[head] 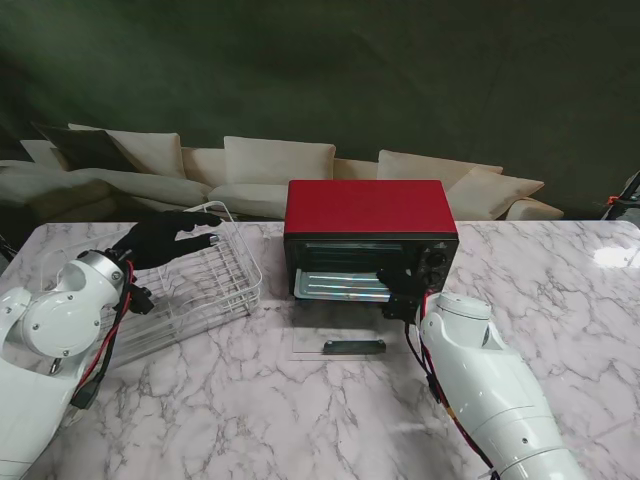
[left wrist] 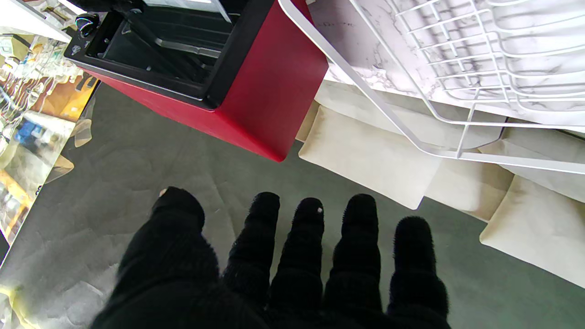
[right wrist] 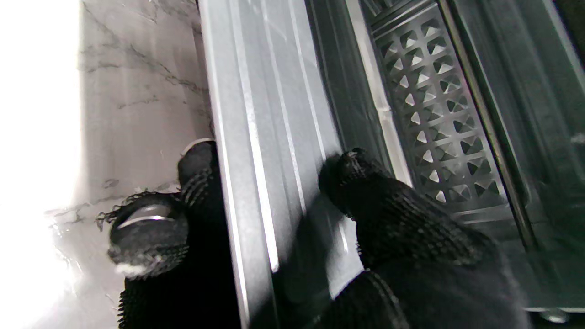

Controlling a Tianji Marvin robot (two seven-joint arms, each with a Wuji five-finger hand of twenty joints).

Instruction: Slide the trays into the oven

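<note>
Right hand [head: 402,290] pinches the metal tray [head: 338,286] edge, thumb over it and fingers under; the tray sits partly inside the red oven [head: 368,235]. Left hand [head: 165,238], fingers spread and empty, hovers over the white wire rack [head: 205,285]. Marble table [head: 250,410]; sofa [head: 260,175] behind.

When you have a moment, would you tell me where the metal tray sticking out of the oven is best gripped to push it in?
Grip the metal tray by its front rim, coming from the open door side, nearer to me. That edge sticks out of the red oven, and the right hand already pinches it, thumb on one face and fingers on the other.
</note>
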